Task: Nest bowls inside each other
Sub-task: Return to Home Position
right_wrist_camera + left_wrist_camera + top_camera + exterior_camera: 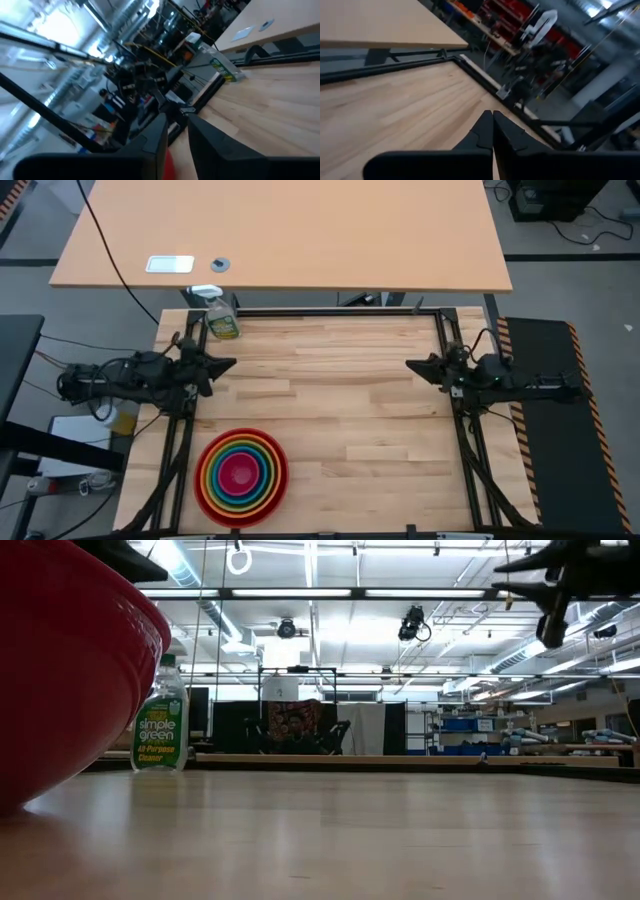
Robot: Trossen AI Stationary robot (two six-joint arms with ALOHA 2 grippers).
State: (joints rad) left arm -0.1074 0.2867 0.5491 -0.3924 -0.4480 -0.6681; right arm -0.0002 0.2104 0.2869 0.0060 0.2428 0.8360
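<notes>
At the near left of the pale wooden slatted table [340, 410] in the high view, the nest of six round plastic bowls [241, 477] sits complete. The large red outer bowl [198, 485] holds orange, yellow, green and blue rings, with the small magenta-pink bowl [241, 473] in the centre. The left gripper [230, 364] hangs by the table's left edge and the right gripper [410, 365] by its right edge. Both are pulled well back from the bowls, with their tips facing each other across the boards. A yellow-green plastic spray bottle [222, 321] stands at the far left corner, before a tan desk [300, 240].

From table height in the low view, the red bowl's curved wall [60, 670] fills the left side. The spray bottle [160, 720] stands upright beyond it. The right arm's dark shape sits high at the upper right.

Along the left wrist view, the left gripper's two dark fingers [482, 132] are pressed together, tip to tip, above bare wood.

Along the right wrist view, the right gripper's fingers [157, 137] stand slightly apart. A narrow slot shows between them, with nothing in it.
</notes>
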